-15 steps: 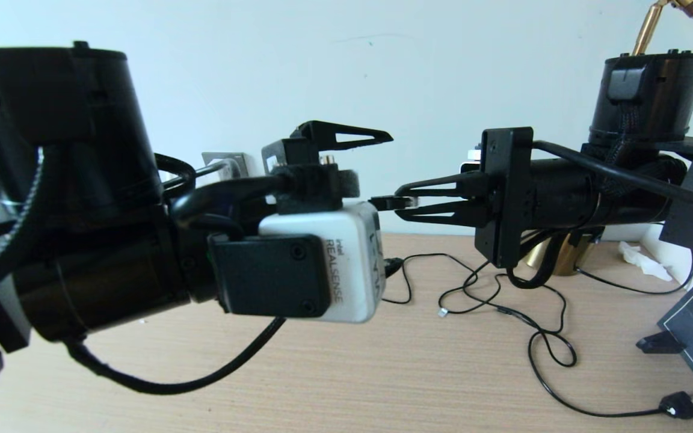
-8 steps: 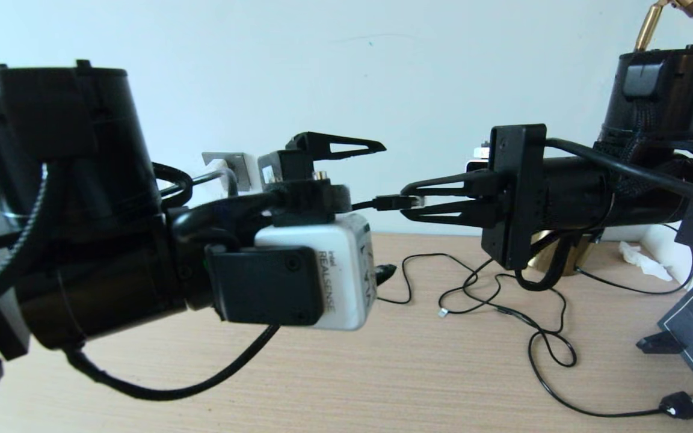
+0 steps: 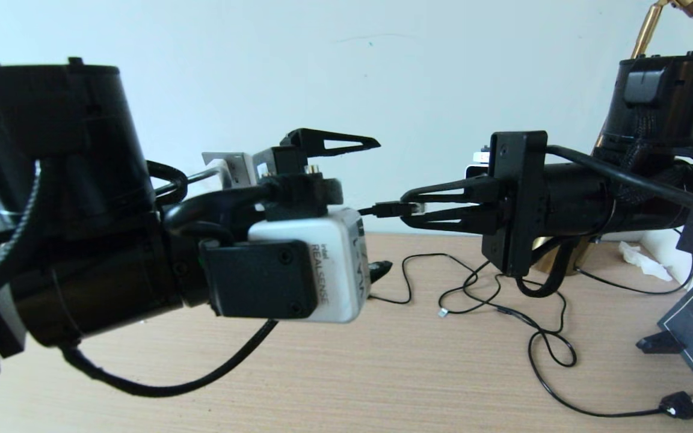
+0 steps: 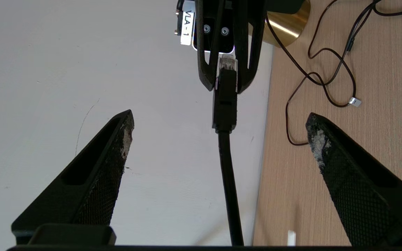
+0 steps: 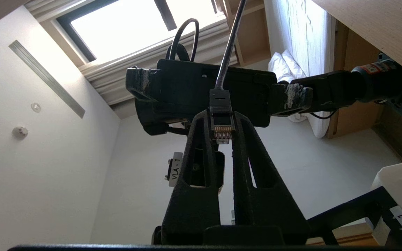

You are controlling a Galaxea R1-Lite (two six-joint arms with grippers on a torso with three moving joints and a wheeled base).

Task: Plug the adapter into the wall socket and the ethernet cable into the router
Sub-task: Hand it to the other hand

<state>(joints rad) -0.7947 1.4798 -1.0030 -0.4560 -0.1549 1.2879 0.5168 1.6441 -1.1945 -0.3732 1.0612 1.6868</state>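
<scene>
— So, where do the fingers stand?
— The right gripper [image 3: 409,208] has its black fingers [image 5: 201,153] pinched on the clear clip plug of the long thin black ethernet cable [image 4: 224,104], held up in the air above the pale wood-grain tabletop [image 3: 382,373]. The left gripper [image 4: 218,136] faces it with its fingers [image 4: 117,139] spread wide, one on each side of the cable, gripping nothing.

— How far along is the job, then?
— Not finished, I'd judge. The cable's plug is in hand, not in any port; the router shows only partly at the right edge of the head view. The grey wall socket plate [image 3: 231,165] shows only partly behind the left arm, and I can't tell whether the adapter sits in it.

— Any containers?
— None that I can see. Loose thin black cords [image 3: 503,310] lie on the tabletop.
</scene>
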